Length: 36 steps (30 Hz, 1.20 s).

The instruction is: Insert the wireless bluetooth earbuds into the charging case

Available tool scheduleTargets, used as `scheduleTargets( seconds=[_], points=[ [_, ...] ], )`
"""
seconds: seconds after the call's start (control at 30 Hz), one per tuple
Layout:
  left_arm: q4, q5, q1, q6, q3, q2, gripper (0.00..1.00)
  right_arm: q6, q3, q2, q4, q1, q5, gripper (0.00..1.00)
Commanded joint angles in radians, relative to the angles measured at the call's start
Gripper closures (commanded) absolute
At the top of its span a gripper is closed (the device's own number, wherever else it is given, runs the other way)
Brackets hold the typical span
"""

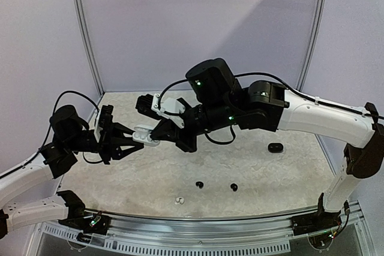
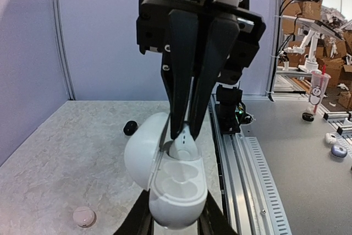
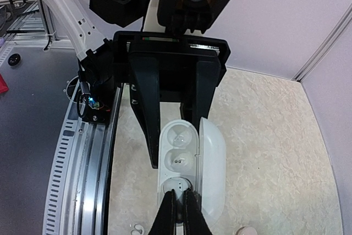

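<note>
From above, we see the left gripper (image 1: pixel 138 138) clamped on the open white charging case (image 1: pixel 146 134), held off the table (image 1: pixel 288 178). The right gripper (image 1: pixel 159 141) touches the case with closed fingertips. Two black earbuds (image 1: pixel 199 184) and a loose white earbud (image 1: pixel 178 199) lie on the table, nearer the arm bases than the case.

In the left wrist view, the right gripper pinches a held white earbud (image 2: pixel 185 146), which rests in the case's recess farthest from the left fingers.

In the right wrist view, the lid (image 3: pixel 213 174) stands open beside the recesses.

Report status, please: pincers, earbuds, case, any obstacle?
Left pincer shut on open white charging case. Right pincer shut on white earbud, at case socket. Two black earbuds, loose white earbud on table. Nothing blocking.
</note>
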Motion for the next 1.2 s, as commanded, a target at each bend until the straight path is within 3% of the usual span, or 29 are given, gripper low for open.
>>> scheduleTargets(
  seconds=[0.0,0.27,0.47,0.9,1.17],
  points=[
    [0.035,0.005,-0.017,-0.006,0.025,-0.002,1.00,-0.011,0.012,0.029,-0.026,0.008,0.020,0.98],
    [0.034,0.004,-0.017,-0.006,0.022,-0.006,1.00,-0.005,0.009,0.022,-0.023,0.007,0.043,0.72],
    [0.018,-0.035,-0.016,-0.024,-0.001,-0.014,1.00,0.024,0.021,-0.005,0.000,0.008,0.039,0.71],
    [0.055,-0.156,0.031,-0.222,-0.068,-0.017,1.00,0.200,-0.069,-0.182,0.205,-0.037,-0.020,0.64],
    [-0.025,-0.221,0.119,-0.281,-0.104,-0.115,1.00,0.503,-0.194,-0.132,0.042,-0.140,0.090,0.65]
  ],
)
